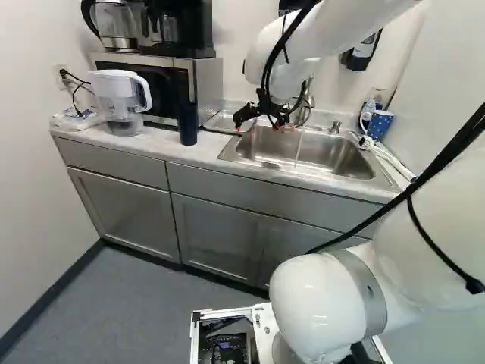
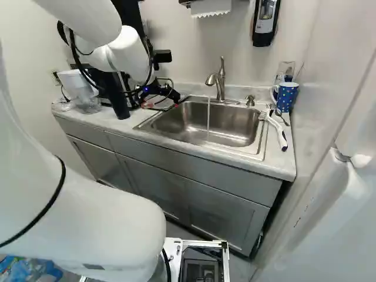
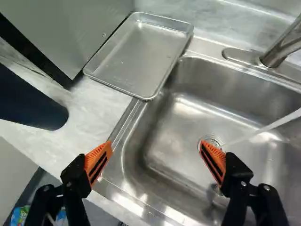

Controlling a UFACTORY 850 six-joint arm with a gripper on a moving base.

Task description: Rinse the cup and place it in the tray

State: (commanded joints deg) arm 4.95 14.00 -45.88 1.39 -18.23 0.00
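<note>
Orange-padded gripper (image 1: 256,127) open above the sink (image 3: 138,141)

Its fingers stand wide apart over the sink's left side. Water (image 2: 208,117) runs from the faucet (image 2: 220,84). To the left, the metal baking tray (image 3: 141,52) overlaps the sink's rim; a dark tumbler (image 3: 28,101) stands farther left on the counter (image 3: 87,120). The blue polka-dot mug (image 2: 286,97) is at far right, beside the sink

Reaches in from the left with the white arm (image 2: 132,56), holding the gripper (image 2: 161,104) near the dark tumbler (image 2: 119,97). Has a thin water stream (image 2: 208,120) under the faucet (image 2: 221,82), falling into the steel sink (image 2: 235,119). Shows a blue dotted cup (image 2: 286,97) near a white-handled brush (image 2: 277,130), right of the sink.
</note>
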